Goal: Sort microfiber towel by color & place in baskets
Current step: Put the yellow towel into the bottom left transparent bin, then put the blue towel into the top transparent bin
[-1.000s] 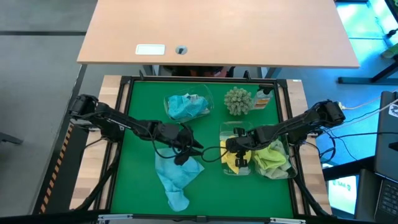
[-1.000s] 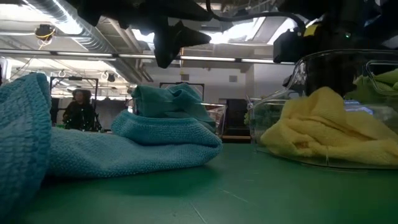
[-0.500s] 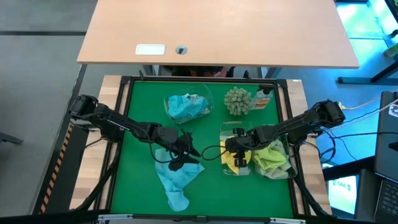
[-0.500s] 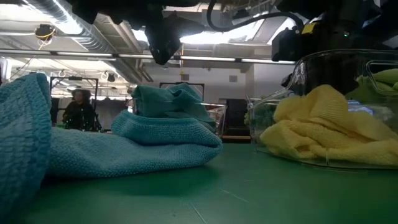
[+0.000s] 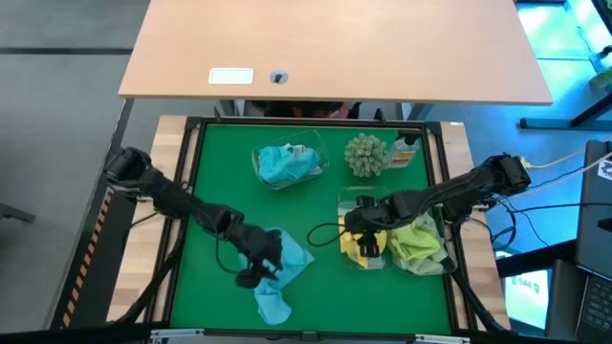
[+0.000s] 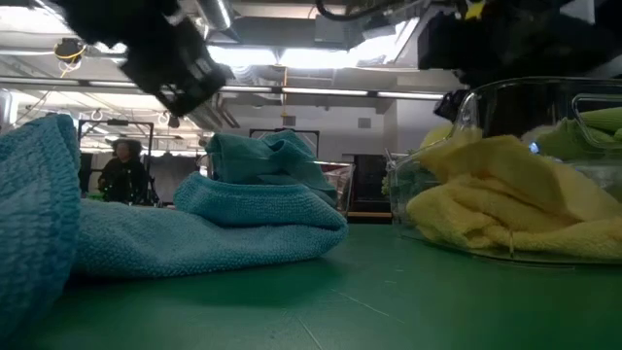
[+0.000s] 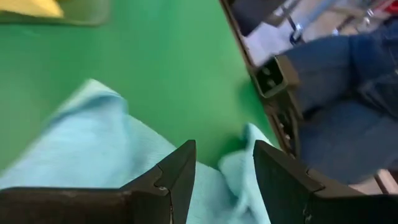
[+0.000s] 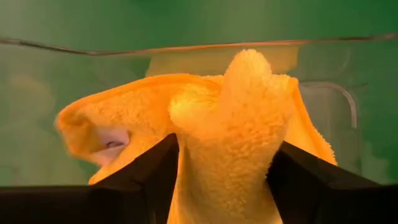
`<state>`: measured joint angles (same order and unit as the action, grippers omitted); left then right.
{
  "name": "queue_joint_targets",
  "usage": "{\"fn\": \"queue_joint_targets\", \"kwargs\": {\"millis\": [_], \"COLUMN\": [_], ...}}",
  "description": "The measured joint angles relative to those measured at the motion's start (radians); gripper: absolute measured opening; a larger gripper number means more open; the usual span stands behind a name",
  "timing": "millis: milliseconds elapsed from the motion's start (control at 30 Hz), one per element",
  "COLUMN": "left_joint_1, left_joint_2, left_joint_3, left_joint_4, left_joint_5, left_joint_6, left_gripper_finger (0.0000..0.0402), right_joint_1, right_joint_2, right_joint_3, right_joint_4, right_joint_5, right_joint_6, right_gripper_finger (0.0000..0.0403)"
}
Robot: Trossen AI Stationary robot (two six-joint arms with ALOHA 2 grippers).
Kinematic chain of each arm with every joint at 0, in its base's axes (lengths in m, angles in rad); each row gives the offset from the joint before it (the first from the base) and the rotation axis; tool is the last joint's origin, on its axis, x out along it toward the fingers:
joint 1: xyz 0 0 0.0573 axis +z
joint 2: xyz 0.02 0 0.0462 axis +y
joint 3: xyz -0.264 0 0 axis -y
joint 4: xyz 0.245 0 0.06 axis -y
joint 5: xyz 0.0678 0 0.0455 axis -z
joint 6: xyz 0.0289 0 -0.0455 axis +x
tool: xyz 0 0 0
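The light blue towel point(image 5: 276, 272) lies loose on the green table point(image 5: 215, 182), near the front edge and left of the middle. It is long and crumpled. Its long way runs from a wide part near the table's middle down to a bunched tip at the front edge.

The left gripper point(image 5: 256, 270) hangs right over this towel, at its left edge. In the left wrist view its two dark fingers point(image 7: 176, 180) stand apart with nothing between them, and the blue cloth is just under them. So the towel lies straight below this gripper, and the left arm is much the nearer one. I think the next move is to drop down and pinch the cloth.

The yellow towel point(image 5: 359, 244) sits in the clear basket point(image 5: 346, 203) on the right side of the table. A lime green towel point(image 5: 419, 242) lies in the basket just beside it. The right gripper point(image 5: 366, 229) is over the yellow towel. In the right wrist view its fingers point(image 8: 146, 180) are spread wide, with a hump of yellow cloth standing up between them. I think it is letting go.

Another blue towel point(image 5: 287, 164) sits in a third basket point(image 5: 258, 161) at the back. A spiky ball point(image 5: 364, 154) and a small bottle point(image 5: 405, 151) stand beside it.
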<state>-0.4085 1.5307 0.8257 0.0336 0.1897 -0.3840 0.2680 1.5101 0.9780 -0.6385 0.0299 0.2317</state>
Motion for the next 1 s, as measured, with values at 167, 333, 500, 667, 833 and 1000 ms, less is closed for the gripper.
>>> {"fn": "queue_joint_targets", "kwargs": {"millis": [167, 333, 500, 667, 833, 1000], "left_joint_1": [-0.092, -0.171, -0.205, -0.205, -0.205, -0.205], "left_joint_2": [0.0, 0.0, 0.0, 0.0, 0.0, 0.001], "left_joint_3": [0.0, 0.0, 0.0, 0.0, 0.0, 0.0], "left_joint_4": [-0.003, -0.019, -0.082, -0.101, -0.121, -0.178], "left_joint_5": [-0.016, -0.107, -0.253, -0.258, -0.249, -0.317], "left_joint_6": [0.0, 0.002, -0.059, -0.152, -0.183, -0.183], "left_gripper_finger": [0.0155, 0.0155, 0.0155, 0.0155, 0.0155, 0.0155], "right_joint_1": [0.0, 0.0, 0.0, 0.0, 0.0, 0.0], "right_joint_2": [0.0, 0.0, 0.0, 0.0, 0.0, 0.0], "right_joint_3": [0.081, 0.146, 0.18, 0.193, 0.194, 0.194], "right_joint_4": [-0.113, -0.173, -0.181, -0.181, -0.182, -0.182], "right_joint_5": [0.0, 0.0, -0.001, -0.002, -0.023, -0.024], "right_joint_6": [0.0, 0.0, 0.0, 0.0, 0.0, 0.0], "right_gripper_finger": [0.0221, 0.022, 0.022, 0.022, 0.022, 0.022]}}
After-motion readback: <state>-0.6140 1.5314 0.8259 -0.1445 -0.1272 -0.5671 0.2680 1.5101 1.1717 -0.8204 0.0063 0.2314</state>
